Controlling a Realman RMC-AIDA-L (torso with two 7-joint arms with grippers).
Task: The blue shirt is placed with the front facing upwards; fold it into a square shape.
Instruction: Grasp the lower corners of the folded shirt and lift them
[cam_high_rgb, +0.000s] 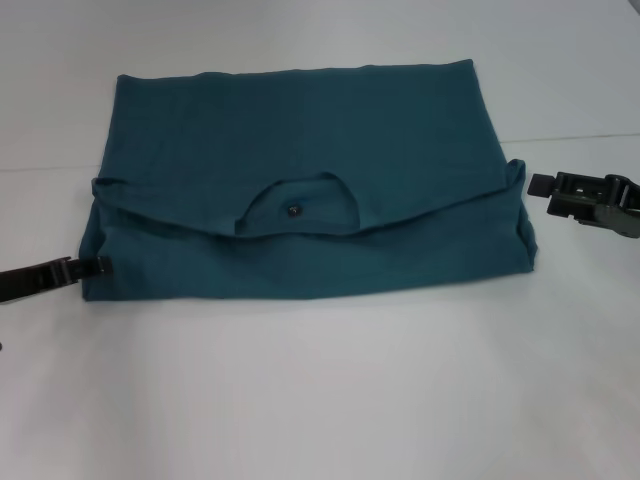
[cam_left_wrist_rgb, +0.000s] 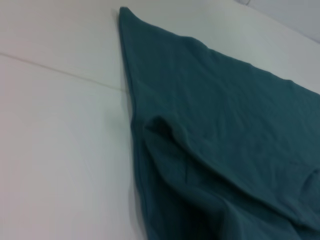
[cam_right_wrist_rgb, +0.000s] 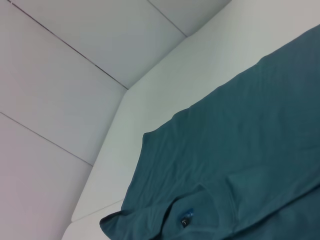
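The blue shirt (cam_high_rgb: 300, 150) lies folded into a wide rectangle in the middle of the white table (cam_high_rgb: 320, 400). Its far part is folded toward me over the near part, and the round neck with a small dark label (cam_high_rgb: 293, 210) shows at the fold's edge. No lettering shows. My left gripper (cam_high_rgb: 97, 266) sits low at the shirt's near left corner, right against the cloth. My right gripper (cam_high_rgb: 537, 185) hovers just off the shirt's right edge, a little apart from it. The left wrist view shows the shirt (cam_left_wrist_rgb: 225, 125) and its left edge. In the right wrist view I see the shirt (cam_right_wrist_rgb: 250, 140) and its label (cam_right_wrist_rgb: 185, 218).
A thin seam (cam_high_rgb: 580, 137) runs across the tabletop beneath the shirt. Bare white table surface lies in front of the shirt and on both sides. A pale panelled wall (cam_right_wrist_rgb: 60, 75) stands beyond the table's far edge.
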